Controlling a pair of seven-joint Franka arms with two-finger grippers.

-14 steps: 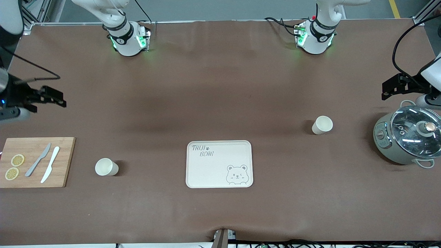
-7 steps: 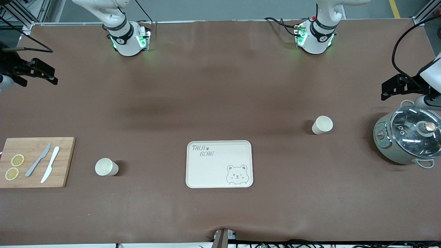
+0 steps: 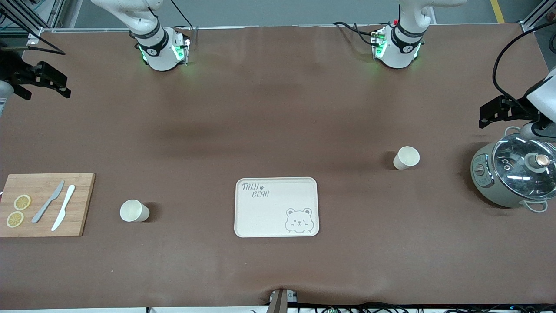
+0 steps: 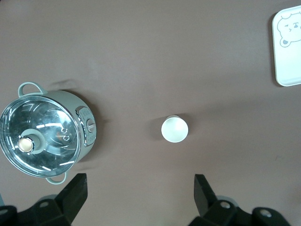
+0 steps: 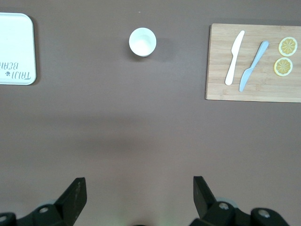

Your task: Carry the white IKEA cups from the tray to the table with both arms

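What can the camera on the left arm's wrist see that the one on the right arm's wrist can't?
Only the left wrist view shows the pot with a glass lid, the cup beside it and the left claw, open. Only the right wrist view shows the cutting board with two knives and two lemon slices, the second cup and the right claw, open. Both show part of the bear tray and the brown table.
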